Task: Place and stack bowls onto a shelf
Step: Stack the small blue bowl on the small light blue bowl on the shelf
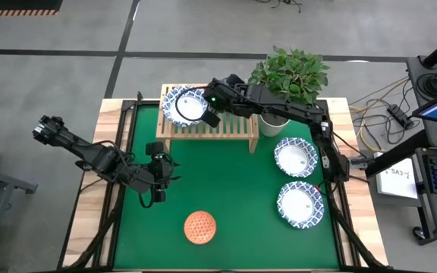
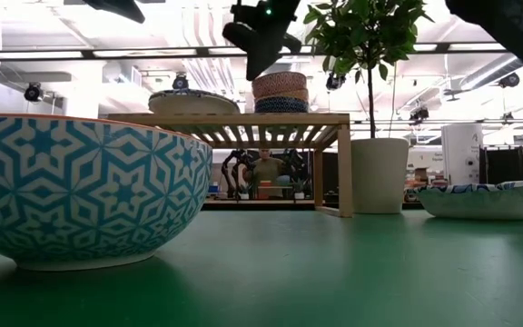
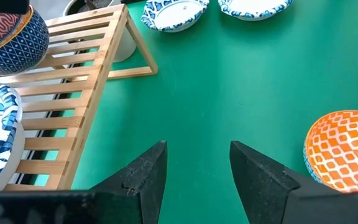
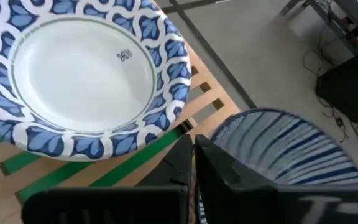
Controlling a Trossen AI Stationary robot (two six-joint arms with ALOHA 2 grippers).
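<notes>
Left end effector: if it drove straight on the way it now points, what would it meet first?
Judging by the left wrist view, the open left end effector faces bare green mat, and the way looks free up to the two white, blue-rimmed bowls at the far side. The wooden shelf lies off to one side. Depth is uncertain.

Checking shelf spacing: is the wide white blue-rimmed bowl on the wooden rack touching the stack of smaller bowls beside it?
Apart. The low view shows a gap between the white bowl and the stack on the rack.
</notes>
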